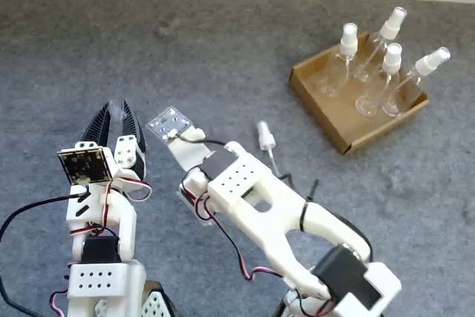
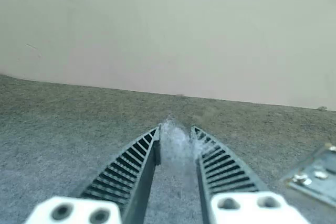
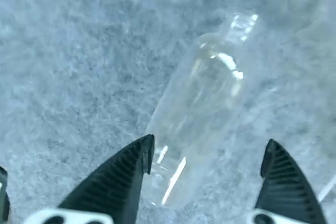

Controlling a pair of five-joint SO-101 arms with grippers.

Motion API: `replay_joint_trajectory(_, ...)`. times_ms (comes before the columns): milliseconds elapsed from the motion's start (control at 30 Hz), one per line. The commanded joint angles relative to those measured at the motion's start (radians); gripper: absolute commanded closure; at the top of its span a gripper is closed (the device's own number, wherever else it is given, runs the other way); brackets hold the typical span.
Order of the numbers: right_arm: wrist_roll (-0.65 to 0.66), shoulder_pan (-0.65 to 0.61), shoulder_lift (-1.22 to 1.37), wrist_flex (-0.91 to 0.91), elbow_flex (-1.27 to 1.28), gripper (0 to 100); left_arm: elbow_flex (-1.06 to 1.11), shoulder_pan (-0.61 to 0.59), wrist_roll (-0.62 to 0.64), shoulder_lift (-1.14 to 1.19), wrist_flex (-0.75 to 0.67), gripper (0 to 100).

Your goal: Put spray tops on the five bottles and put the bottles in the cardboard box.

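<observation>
A clear bottle (image 3: 202, 114) without a spray top lies on its side on the grey carpet. My right gripper (image 3: 207, 153) is open, with one finger on each side of the bottle's lower body and not touching it. A loose white spray top (image 1: 266, 139) lies on the carpet just beyond the right arm (image 1: 237, 180). The cardboard box (image 1: 334, 120) at the far right holds several clear bottles with spray tops (image 1: 391, 56). My left gripper (image 2: 176, 132) hovers over bare carpet at the left. Its fingers are a narrow gap apart and hold a small clear piece.
Grey carpet (image 1: 223, 50) covers the table up to a pale wall (image 2: 168, 35) at the back. Open carpet lies between the arms and the box. The right arm's wrist plate (image 1: 171, 124) sticks out close to the left gripper.
</observation>
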Motion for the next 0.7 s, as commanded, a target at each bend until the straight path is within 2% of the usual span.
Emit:
replay_joint_trajectory(0, -0.009, -0.012, 0.03, -0.03, -0.082, 70.7, 0.025, -0.018, -0.006, -0.012, -0.021, 93)
replay_joint_trajectory(400, -0.002, 0.019, 0.234, -0.097, -0.087, 71.4, 0.025, -0.015, -0.006, -0.012, -0.015, 93)
replay_joint_trajectory(600, -0.005, 0.114, 0.24, -0.093, -0.087, 82.0, 0.025, -0.012, -0.005, -0.012, -0.015, 93)
replay_joint_trajectory(667, -0.006, 0.142, 0.24, -0.091, -0.087, 82.8, 0.025, -0.012, -0.005, -0.012, -0.015, 93)
